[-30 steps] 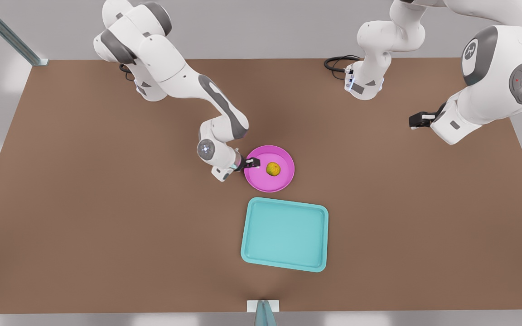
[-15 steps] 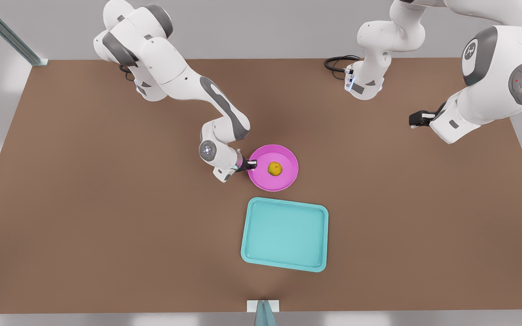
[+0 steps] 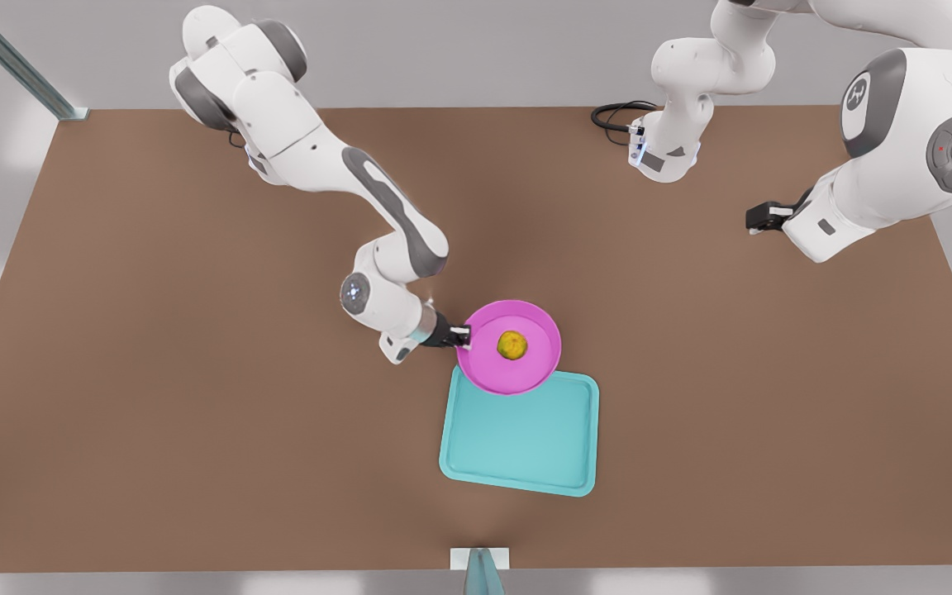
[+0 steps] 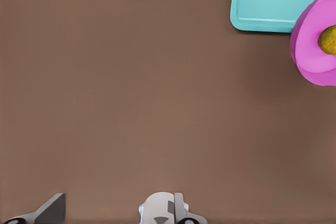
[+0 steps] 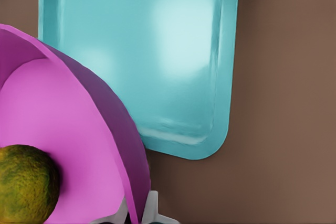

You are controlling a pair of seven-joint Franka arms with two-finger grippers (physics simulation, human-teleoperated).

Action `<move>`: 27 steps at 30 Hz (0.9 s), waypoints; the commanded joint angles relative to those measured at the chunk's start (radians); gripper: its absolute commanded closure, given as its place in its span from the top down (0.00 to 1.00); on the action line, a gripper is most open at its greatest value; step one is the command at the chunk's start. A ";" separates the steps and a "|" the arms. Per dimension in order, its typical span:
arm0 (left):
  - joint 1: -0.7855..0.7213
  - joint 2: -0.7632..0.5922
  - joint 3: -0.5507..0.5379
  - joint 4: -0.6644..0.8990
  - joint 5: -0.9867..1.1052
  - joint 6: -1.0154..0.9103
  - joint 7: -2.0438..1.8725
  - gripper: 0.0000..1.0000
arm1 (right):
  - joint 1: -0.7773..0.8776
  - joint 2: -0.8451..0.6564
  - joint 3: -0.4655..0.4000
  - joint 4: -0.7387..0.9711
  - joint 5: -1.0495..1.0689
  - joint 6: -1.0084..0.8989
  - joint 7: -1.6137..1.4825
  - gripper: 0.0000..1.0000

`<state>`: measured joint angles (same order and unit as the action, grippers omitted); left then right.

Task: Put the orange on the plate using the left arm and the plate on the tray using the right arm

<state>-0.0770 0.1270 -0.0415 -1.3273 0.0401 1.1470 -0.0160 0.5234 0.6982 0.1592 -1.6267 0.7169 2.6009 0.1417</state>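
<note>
The orange (image 3: 511,345) sits in the middle of the plate (image 3: 525,372), so the first half looks done. The right gripper (image 3: 458,335), centre of the front view, is clamped on the plate's rim at the front view's left and carries it; the plate overlaps the upper edge of the tray (image 3: 517,446), so setting it down remains. The left gripper (image 3: 753,219) waits at upper right; I cannot tell how its fingers stand. No readable writing appears anywhere
</note>
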 commanded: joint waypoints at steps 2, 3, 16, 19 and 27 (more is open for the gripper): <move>0.000 -0.001 -0.001 0.000 0.001 0.000 0.013 1.00 | -0.008 0.095 -0.001 0.134 0.022 0.001 0.099 0.21; 0.000 0.000 0.000 0.000 0.003 -0.001 0.015 1.00 | -0.009 0.113 -0.001 0.154 0.027 0.004 0.098 0.21; 0.000 0.000 -0.001 0.002 0.004 0.004 0.010 1.00 | -0.077 0.267 -0.010 0.369 0.016 0.008 0.082 0.21; 0.000 0.002 -0.001 0.002 0.004 0.004 0.010 1.00 | -0.071 0.276 -0.009 0.380 0.019 0.008 0.090 0.21; 0.000 0.005 -0.001 0.002 0.004 0.005 0.010 1.00 | -0.049 0.258 -0.001 0.377 0.035 0.010 0.096 1.00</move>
<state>-0.0768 0.1318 -0.0427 -1.3258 0.0439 1.1508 -0.0078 0.4703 0.9591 0.1564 -1.2497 0.7431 2.6111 0.2006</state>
